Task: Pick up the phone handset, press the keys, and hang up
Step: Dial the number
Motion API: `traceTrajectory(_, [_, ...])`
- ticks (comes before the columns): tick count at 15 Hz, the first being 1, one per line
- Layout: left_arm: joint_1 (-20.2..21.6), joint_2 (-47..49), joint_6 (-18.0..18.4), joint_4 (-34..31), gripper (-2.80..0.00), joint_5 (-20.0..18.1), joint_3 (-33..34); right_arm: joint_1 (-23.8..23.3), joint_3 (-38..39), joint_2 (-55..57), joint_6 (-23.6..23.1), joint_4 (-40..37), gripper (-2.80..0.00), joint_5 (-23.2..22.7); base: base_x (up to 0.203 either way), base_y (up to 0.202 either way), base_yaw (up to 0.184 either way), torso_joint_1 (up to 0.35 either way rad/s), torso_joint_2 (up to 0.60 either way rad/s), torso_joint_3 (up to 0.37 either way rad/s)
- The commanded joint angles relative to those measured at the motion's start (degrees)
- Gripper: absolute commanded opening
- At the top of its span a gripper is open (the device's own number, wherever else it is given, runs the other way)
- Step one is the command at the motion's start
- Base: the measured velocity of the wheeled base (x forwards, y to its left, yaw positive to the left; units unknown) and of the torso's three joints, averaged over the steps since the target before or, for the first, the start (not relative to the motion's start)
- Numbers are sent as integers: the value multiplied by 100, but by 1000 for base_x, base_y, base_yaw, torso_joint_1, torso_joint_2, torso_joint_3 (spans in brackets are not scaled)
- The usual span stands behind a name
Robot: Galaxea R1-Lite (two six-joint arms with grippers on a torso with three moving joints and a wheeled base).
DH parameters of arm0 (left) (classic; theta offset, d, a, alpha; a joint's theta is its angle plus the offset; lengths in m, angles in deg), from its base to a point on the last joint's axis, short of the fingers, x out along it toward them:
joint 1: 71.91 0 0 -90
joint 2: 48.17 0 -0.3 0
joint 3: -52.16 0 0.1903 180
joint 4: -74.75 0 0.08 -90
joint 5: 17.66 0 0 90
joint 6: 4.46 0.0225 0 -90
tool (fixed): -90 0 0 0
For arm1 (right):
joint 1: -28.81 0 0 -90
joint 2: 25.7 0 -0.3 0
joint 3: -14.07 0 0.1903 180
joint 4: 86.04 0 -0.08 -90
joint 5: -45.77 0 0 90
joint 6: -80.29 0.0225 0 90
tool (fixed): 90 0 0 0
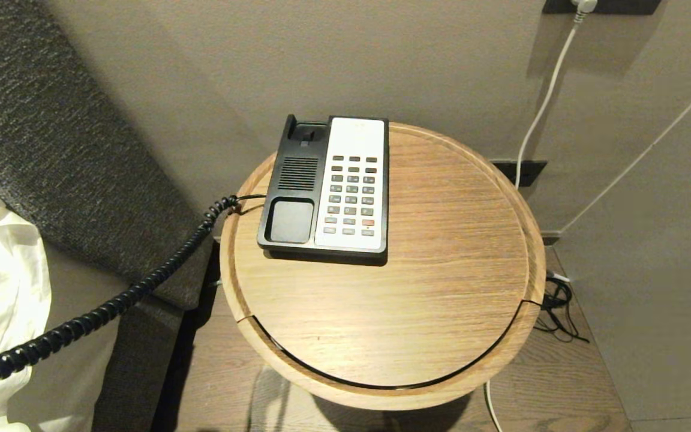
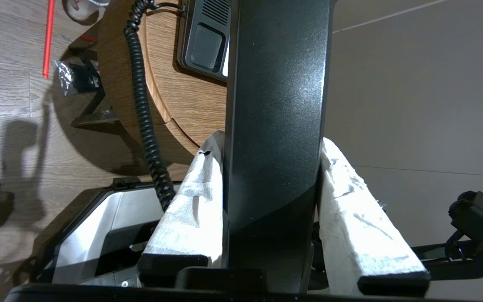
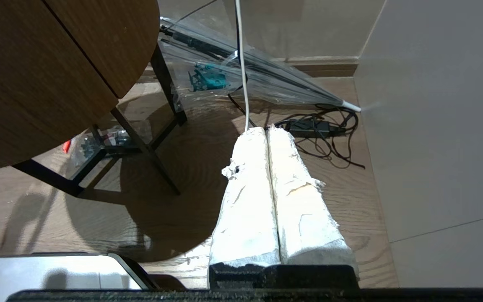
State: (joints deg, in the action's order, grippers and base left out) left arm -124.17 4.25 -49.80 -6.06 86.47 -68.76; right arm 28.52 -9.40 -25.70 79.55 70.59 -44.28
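Fingers [image 2: 191, 201] of left gripper [image 2: 273, 147] partly spread, clamped on both sides of the phone handset [image 2: 275, 109], held off the base beside the round table [image 1: 441, 252]. Coiled cord [image 1: 111, 306] trails from phone base [image 1: 288, 222]; the keys [image 1: 351, 195] uncovered. Right gripper [image 3: 268, 134] pressed closed, empty, near floor cables [image 3: 325, 130].

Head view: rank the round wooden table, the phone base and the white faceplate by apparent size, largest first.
1. Round wooden table, largest by far.
2. Phone base, sitting on it.
3. White faceplate, only part of the base.
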Motion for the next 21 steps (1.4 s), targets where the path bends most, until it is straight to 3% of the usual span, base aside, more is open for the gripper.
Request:
traceTrajectory(1, [5,-30,-37,-39,-280,11,8,3,1,-18,53,0,-280,5,0,0,0,0,0,0])
traceTrajectory(4, [40,-109,-105,-65,-280,2,25,1,-437,-18,278,-172,-280,-8,0,0,0,0,0,0])
traceTrajectory(5, [41,-109,-107,-74,-280,2,8,2,-943,-18,386,-572,-280,-57,0,0,0,0,0,0])
traceTrajectory(9, [41,-122,-107,-123,-280,2,-32,1,-4166,-15,649,-3079,-280,-705,0,0,0,0,0,0])
traceTrajectory(12, [41,-119,-101,-136,-280,11,-52,-4,-5254,370,853,-3243,-280,-1084,0,0,0,0,0,0])
traceTrajectory(17, [41,-32,-80,-100,-280,-64,-36,-14,-7471,3765,1679,-2922,-280,-1302,0,0,0,0,0,0])
traceTrajectory(21, [32,65,-45,-74,-280,-109,-36,103,-7692,5881,1782,-3100,-280,-2373,0,0,0,0,0,0])
